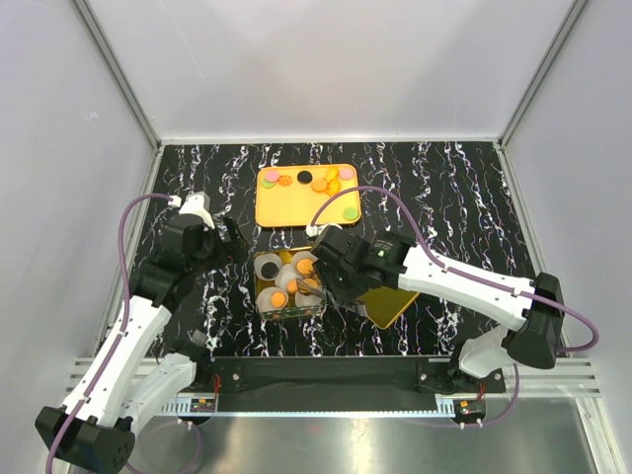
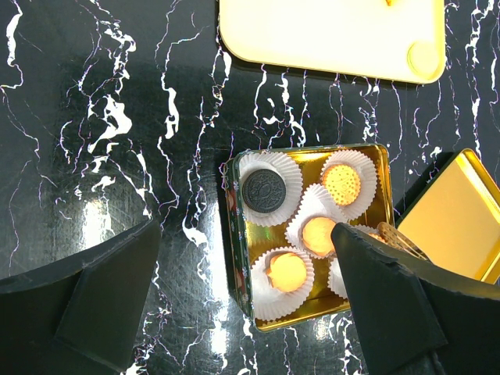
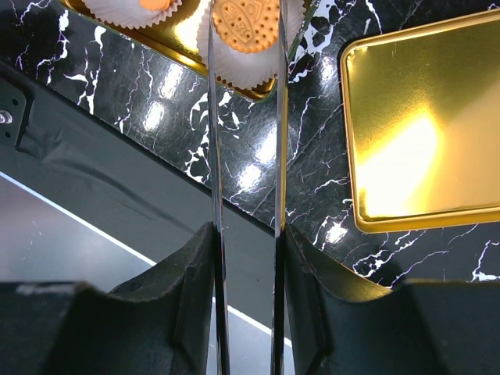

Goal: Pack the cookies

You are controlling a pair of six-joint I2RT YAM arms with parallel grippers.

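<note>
Several cookies [image 1: 318, 181], mostly orange with a black, pink and green one, lie on a yellow tray [image 1: 281, 209]. A gold tin [image 1: 265, 298] holds white paper cups with orange cookies [image 2: 287, 269] and a black one [image 2: 266, 190]. My right gripper [image 3: 246, 234] is shut on metal tongs [image 3: 215, 156]. The tong tips flank an orange cookie [image 3: 246, 22] at a cup in the tin's near corner. Whether the tongs squeeze that cookie I cannot tell. In the top view the right gripper [image 1: 331, 281] hangs just right of the tin. My left gripper [image 2: 242, 312] is open wide and empty, just left of the tin [image 2: 238, 258].
The tin's gold lid [image 1: 393, 306] lies inside up to the right of the tin, under my right arm; it also shows in the right wrist view [image 3: 422, 125]. A black rail [image 3: 101, 180] runs along the table's near edge. White walls enclose the black marble table [image 1: 444, 188].
</note>
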